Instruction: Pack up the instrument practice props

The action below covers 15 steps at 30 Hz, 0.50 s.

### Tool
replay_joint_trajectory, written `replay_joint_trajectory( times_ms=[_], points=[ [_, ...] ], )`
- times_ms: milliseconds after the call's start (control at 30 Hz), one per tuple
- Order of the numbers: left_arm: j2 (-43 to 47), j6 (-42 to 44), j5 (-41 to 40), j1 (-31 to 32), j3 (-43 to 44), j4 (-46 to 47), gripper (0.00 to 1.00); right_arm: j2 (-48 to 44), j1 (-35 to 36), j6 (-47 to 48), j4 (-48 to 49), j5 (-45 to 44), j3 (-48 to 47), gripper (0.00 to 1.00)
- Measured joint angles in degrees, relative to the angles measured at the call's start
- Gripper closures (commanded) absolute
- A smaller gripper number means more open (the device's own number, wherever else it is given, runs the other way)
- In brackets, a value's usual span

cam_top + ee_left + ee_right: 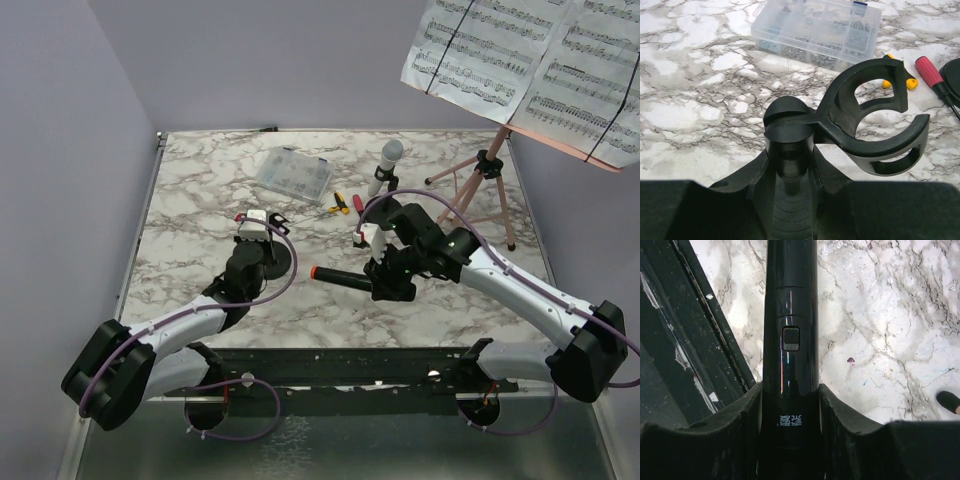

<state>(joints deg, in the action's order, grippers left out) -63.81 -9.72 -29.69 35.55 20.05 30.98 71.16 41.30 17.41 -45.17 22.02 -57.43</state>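
My left gripper (266, 243) is shut on the upright stem (788, 145) of a black round-based mic holder (277, 260); its C-shaped clip (875, 120) is empty. My right gripper (385, 270) is shut on the black microphone (340, 276), which is level well above the table near the front edge; in the right wrist view the microphone body (790, 340) runs between the fingers (840, 415). The grey-headed microphone (388, 160) stands upright at the back, its holder mostly hidden by my right arm. The pink tripod (480, 175) carries white sheet-music pages (520, 60) at the back right.
A clear compartment box (292, 172) lies at the back centre, also in the left wrist view (815, 30). Red (932, 75) and yellow (341, 200) screwdrivers lie beside it. The black front rail (690, 340) runs along the table's near edge.
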Motion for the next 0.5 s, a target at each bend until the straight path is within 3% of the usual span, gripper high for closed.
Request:
replay_joint_trajectory(
  times_ms=[300, 500],
  points=[
    [2.9, -0.4, -1.2, -2.3, -0.1, -4.1, 1.0, -0.7, 0.0, 0.0, 0.1, -0.1, 0.0, 0.99],
    [3.7, -0.4, -1.4, -10.7, 0.3, -5.8, 1.0, -0.7, 0.0, -0.2, 0.5, -0.1, 0.0, 0.99]
  ],
)
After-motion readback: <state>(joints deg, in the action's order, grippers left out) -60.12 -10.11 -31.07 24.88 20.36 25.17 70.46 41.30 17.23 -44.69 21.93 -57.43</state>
